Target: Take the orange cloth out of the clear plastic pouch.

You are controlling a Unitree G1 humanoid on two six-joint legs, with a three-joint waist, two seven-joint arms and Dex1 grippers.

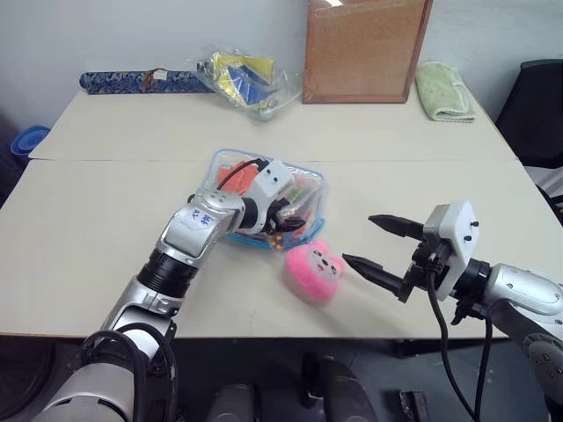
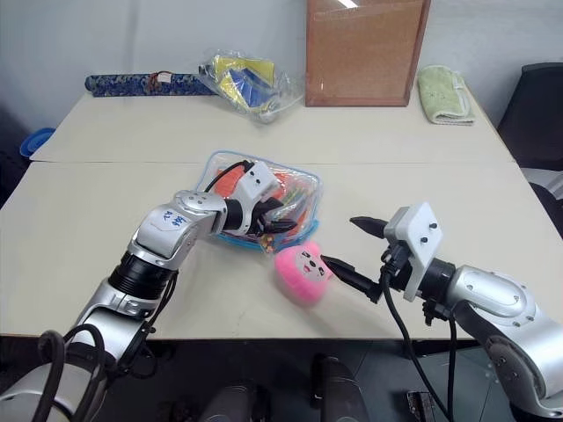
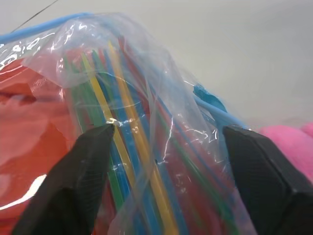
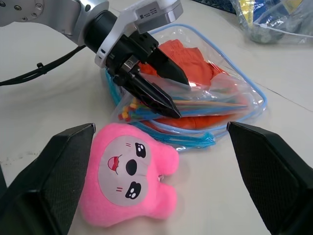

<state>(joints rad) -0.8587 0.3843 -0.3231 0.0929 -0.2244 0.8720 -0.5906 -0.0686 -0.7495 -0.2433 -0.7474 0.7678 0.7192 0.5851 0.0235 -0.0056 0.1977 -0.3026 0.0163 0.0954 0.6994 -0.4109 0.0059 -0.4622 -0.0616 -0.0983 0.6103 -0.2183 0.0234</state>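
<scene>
Left end effector (image 4: 161, 93): fingers spread, straddling a packet of coloured sticks (image 3: 132, 161) lying on the clear pouch (image 1: 310, 186), likely blocking access. Orange cloth (image 4: 188, 58): inside pouch, mid-table (image 1: 88, 220). Right end effector (image 1: 381, 243): spread wide, empty, beside pink plush toy (image 1: 314, 269), which crowds the pouch's near edge.

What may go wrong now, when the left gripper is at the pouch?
1. The left gripper straddles the packet of coloured sticks, not the orange cloth; closing may grab the sticks instead.
2. Pulling may drag the whole pouch, since the right gripper hangs open beside it, not holding it.
3. The pink toy lies close and may be pushed.
</scene>
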